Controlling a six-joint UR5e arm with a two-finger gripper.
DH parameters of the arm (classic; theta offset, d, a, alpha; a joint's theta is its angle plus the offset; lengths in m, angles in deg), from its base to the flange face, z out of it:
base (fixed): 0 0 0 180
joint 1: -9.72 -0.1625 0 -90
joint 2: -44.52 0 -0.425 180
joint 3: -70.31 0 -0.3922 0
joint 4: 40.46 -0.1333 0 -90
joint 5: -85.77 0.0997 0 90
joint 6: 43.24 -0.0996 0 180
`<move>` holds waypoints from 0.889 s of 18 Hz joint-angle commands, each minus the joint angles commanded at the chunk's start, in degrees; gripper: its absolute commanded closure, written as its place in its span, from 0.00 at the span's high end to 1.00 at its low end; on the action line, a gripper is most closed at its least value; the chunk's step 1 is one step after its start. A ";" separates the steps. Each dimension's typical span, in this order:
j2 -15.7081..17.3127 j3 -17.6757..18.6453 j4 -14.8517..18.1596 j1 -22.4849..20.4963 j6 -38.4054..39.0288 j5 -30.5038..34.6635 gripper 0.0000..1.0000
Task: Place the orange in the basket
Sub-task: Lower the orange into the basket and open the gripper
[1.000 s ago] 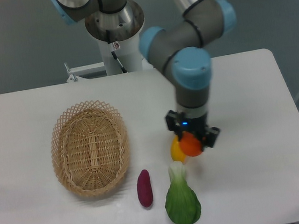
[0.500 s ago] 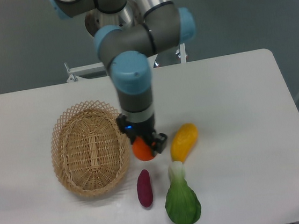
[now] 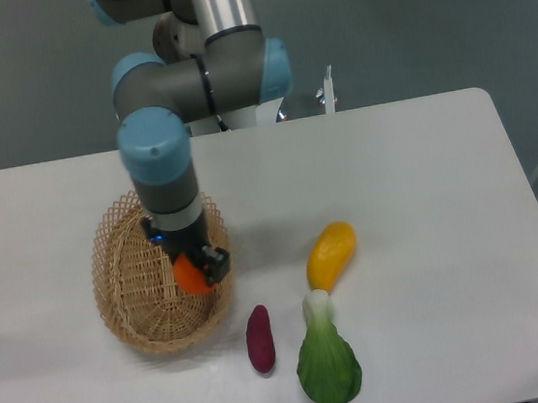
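Observation:
The bright orange (image 3: 191, 275) hangs over the right inner side of the oval wicker basket (image 3: 122, 277), held off its floor. My gripper (image 3: 193, 270) points straight down and is shut on the orange; one black finger (image 3: 217, 263) shows at the fruit's right side. The arm's wrist hides the top of the fruit and part of the basket's far rim.
A yellow-orange mango-like fruit (image 3: 330, 254) lies right of the basket. In front of it sit a green bok choy (image 3: 326, 360) and a small purple sweet potato (image 3: 259, 338). The arm's base stands at the table's back edge.
The arm has swung left, carrying the orange from beside the yellow fruit across the table to above the basket's right half. The other produce has not moved.

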 joint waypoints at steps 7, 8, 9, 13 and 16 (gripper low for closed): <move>-3.69 0.35 -2.81 3.61 0.62 0.88 0.87; -3.78 0.27 -2.90 3.61 0.53 0.88 0.92; -3.52 0.35 -2.82 3.70 0.70 0.88 1.00; -2.99 0.62 -1.94 3.70 0.53 0.18 1.00; -1.76 2.46 -2.29 3.44 0.53 0.35 1.00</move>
